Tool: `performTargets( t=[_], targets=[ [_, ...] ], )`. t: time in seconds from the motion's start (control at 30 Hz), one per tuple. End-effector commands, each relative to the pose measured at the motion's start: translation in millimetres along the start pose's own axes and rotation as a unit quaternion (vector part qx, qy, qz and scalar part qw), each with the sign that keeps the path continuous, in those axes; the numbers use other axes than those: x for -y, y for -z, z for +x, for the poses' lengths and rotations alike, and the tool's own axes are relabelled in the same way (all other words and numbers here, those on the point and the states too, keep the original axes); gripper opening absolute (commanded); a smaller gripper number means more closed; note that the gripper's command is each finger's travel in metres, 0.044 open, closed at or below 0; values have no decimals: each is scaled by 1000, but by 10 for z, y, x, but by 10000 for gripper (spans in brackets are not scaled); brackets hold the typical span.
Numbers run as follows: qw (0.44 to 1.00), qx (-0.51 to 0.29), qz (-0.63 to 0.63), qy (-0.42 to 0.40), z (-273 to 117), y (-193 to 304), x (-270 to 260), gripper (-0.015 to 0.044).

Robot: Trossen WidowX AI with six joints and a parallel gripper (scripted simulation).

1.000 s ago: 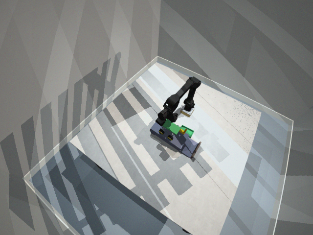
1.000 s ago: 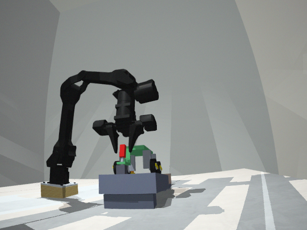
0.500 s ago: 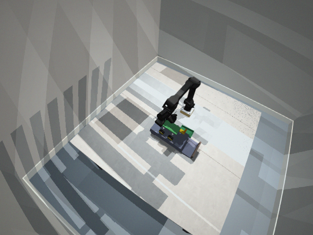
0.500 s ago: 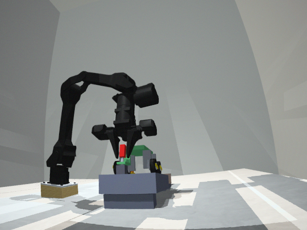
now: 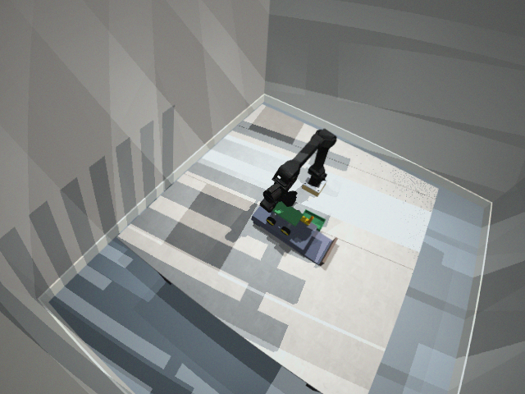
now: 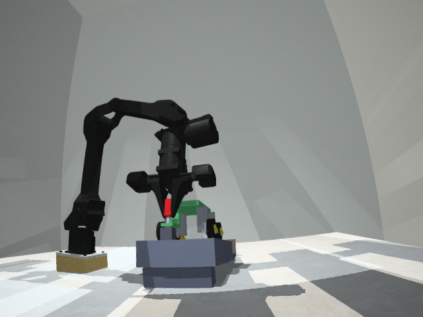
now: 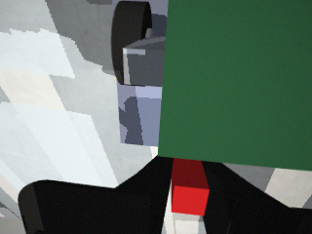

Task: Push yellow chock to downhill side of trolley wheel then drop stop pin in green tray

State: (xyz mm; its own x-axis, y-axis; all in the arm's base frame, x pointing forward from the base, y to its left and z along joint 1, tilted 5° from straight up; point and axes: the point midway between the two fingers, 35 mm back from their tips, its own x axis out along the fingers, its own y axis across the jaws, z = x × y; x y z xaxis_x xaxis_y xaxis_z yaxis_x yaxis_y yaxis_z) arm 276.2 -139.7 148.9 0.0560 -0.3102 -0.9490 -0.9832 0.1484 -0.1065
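Nearest in the exterior view, high end of the ramp (image 5: 306,243) (image 6: 176,253) (image 7: 150,119), blue-grey; above it, gripper (image 5: 267,207) (image 6: 167,215) (image 7: 183,154) pointing down, fingers closed most of the way, with the stop pin (image 6: 167,207) (image 7: 190,197) clamped between them by its red head; pin upright, grey shaft showing below the head, down at the trolley's green end ledge; tray drop not done. Trolley (image 5: 289,213) (image 6: 193,203) (image 7: 234,88) just beyond, green top, standing on the ramp on black wheels with yellow hubs. Chock (image 5: 306,219) (image 6: 182,237) farther down, by the trolley's downhill end, only bits of yellow and orange visible; can't tell if it touches a wheel. Green tray (image 5: 321,226) beside the ramp, on the arm base's side; brown board (image 5: 330,250) (image 6: 232,246) at the ramp's low end, farthest along.
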Motion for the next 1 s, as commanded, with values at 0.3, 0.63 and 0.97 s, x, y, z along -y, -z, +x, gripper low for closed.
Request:
performTargets(
  t=[0.3, 0.63, 0.97],
  targets=[
    [1000, 1, -1, 1, -112, 15, -12, 0],
    [1000, 1, -1, 1, -186, 18, -13, 0],
    [1000, 1, -1, 1, -259, 24, -12, 0]
  ],
)
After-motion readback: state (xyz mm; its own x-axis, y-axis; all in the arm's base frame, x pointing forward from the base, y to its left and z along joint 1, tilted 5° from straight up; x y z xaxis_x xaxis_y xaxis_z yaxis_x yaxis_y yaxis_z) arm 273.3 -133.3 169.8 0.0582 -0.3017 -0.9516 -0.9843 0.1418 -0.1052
